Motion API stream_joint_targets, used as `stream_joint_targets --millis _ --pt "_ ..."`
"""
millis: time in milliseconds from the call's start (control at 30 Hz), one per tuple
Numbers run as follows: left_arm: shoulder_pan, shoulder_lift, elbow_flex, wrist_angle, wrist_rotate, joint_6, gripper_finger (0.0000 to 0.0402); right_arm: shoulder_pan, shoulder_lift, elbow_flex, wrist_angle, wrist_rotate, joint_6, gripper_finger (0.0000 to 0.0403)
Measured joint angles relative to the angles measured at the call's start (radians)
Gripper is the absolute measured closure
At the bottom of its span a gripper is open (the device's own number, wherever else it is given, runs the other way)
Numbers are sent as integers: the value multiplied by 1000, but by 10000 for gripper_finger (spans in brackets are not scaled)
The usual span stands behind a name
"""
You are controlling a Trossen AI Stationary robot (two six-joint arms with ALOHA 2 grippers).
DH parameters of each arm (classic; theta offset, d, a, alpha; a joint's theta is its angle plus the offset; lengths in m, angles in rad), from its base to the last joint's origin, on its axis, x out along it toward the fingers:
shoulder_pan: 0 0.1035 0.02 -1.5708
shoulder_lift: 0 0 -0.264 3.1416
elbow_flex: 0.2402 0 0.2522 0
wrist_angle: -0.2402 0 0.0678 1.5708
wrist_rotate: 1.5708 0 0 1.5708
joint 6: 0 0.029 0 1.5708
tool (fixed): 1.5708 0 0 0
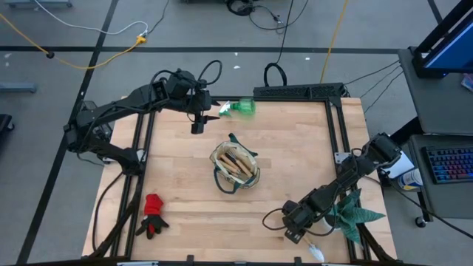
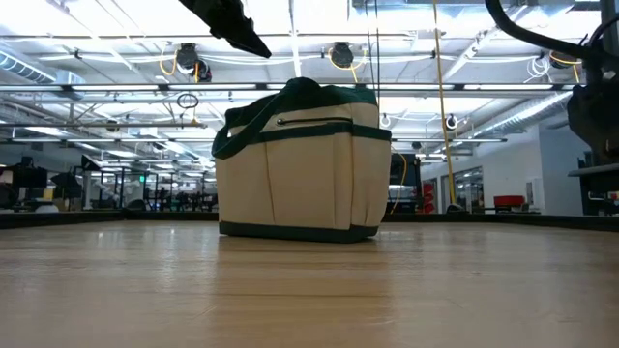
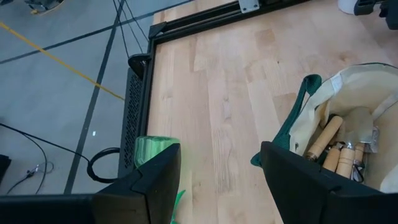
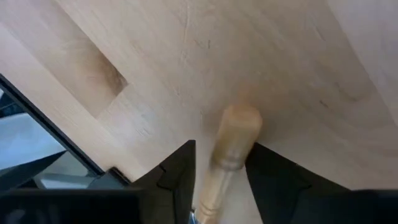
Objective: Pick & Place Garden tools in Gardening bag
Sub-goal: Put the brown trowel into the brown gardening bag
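Two end effectors: right end effector [image 4: 219, 165] closing around wooden-handled tool [image 4: 233, 140] at desk [image 1: 295, 148] 5 o'clock edge; left end effector [image 3: 221, 174] spread, empty, 11 o'clock. Gardening bag [image 1: 235, 167] central, clearance all round.

Bright, even overhead light; glaring ceiling strips behind the gardening bag [image 2: 302, 159]; blurred wooden handle [image 4: 231, 149] up close.

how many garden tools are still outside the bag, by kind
green spray bottle: 1
red glove: 1
wooden-handled tool, between the right gripper's fingers: 1
total: 3
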Motion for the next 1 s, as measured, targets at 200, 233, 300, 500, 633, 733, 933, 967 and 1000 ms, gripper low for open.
stream_joint_targets --millis 200,233,300,500,633,733,933,967,1000 --pt "0 0 0 -1 0 -2 174 0 0 0 -14 7 -36 323" --pt "0 0 0 -1 0 -2 174 0 0 0 -14 8 -44 330" --pt "0 0 0 -2 0 -2 174 0 0 0 -14 8 -55 340" --pt "0 0 0 -3 0 -2 174 -3 0 -1 -10 7 -72 336" --pt "0 0 0 -3 0 -1 174 -14 0 -2 3 9 -142 331" --pt "0 0 0 -3 0 1 174 -31 -2 -2 6 19 -198 340" --pt "0 0 0 -4 0 14 174 -89 -16 -3 4 40 -285 338" --pt "0 0 0 -4 0 17 174 -99 -22 -3 4 49 -307 336" --pt "0 0 0 -4 0 17 174 -112 -29 -3 5 63 -329 333"
